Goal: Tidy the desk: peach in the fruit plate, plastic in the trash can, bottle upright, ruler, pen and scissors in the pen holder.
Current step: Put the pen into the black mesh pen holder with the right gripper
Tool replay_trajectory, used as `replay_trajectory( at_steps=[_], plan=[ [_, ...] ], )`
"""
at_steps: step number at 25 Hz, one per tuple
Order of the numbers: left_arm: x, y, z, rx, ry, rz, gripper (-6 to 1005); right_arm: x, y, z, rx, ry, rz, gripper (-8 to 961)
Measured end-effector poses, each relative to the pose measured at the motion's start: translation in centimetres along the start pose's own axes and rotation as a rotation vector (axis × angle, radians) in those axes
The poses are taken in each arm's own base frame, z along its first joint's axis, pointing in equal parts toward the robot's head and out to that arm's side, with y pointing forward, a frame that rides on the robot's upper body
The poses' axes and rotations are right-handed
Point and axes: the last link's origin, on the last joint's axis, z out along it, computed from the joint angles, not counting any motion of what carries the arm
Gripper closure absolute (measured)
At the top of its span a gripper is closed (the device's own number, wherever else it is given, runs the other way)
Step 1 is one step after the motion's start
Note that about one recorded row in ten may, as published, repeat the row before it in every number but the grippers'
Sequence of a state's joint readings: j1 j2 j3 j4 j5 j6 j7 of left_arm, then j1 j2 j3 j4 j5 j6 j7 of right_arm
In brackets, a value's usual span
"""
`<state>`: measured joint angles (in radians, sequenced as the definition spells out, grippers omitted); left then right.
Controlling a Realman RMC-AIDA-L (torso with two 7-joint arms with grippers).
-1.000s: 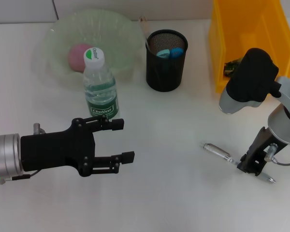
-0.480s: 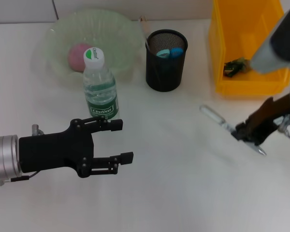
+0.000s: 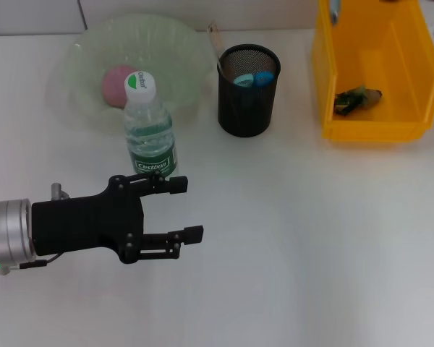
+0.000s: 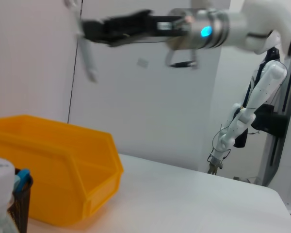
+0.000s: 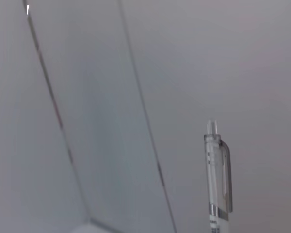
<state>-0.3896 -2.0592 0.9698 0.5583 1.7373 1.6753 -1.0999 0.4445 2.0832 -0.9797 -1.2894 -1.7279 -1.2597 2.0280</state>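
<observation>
My right gripper (image 4: 87, 26) is raised high above the desk and shut on the clear pen (image 4: 86, 53), which hangs point down; the pen also shows in the right wrist view (image 5: 218, 179) against the wall. This gripper is out of the head view. My left gripper (image 3: 188, 210) is open and empty, hovering in front of the upright water bottle (image 3: 150, 134). The pink peach (image 3: 116, 83) lies in the pale green fruit plate (image 3: 181, 43). The black mesh pen holder (image 3: 247, 105) holds the blue-handled scissors (image 3: 252, 78) and the ruler (image 3: 215, 37). The plastic scrap (image 3: 356, 97) lies in the yellow trash bin (image 3: 390, 130).
The yellow bin (image 4: 53, 170) stands at the back right, beside the pen holder. The white desk (image 3: 311, 238) stretches in front of them. A wall rises behind the desk.
My right gripper has lifted the pen off the desk at the front right and risen up and back, out of the head view. The left arm has barely moved.
</observation>
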Motion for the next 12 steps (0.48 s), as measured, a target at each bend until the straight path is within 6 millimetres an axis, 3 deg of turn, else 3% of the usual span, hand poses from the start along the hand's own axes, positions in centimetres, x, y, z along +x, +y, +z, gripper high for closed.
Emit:
replay_trajectory(
  at_steps=[3, 7, 12],
  plan=[
    [0.1, -0.1, 0.1, 0.000, 0.004, 0.002, 189, 1.8, -1.5, 3.0, 0.006, -0.091, 0.037, 835],
    [0.2, -0.1, 0.2, 0.000, 0.008, 0.004, 189, 5.2, -1.9, 7.4, 0.001, -0.106, 0.042, 835],
    [0.5, -0.3, 0.4, -0.005, 0.011, 0.001, 189, 7.3, -1.6, 9.8, 0.036, -0.086, 0.004, 797]
  ],
)
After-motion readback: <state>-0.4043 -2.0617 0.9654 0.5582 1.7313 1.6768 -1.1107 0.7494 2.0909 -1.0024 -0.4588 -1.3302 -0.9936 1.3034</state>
